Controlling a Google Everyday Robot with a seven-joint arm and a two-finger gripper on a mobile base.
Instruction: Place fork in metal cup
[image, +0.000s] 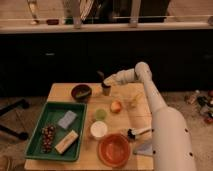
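Dark cabinets run behind a pale wooden bench (60, 91), and the white arm (160, 110) reaches in from the right edge toward the far side. Its gripper (107, 80) hovers right over the metal cup (106, 89), which stands upright near the middle of the far edge, and I cannot tell how the fingers are set from here. A thin dark sliver sticks up at the gripper, and that looks like the fork (100, 75), just above the cup's rim; whether it is inside the cup is not clear. Just left of the cup sits a dark round bowl (81, 92). Nearer the middle there's a pale green small cup (101, 114) beside a peach-coloured fruit (116, 106). A white round cup (98, 129) and an orange bowl (114, 149) sit toward the near edge, with the white-handled brush (138, 132) to their right. A green tray (45, 117) fills the near-left corner.
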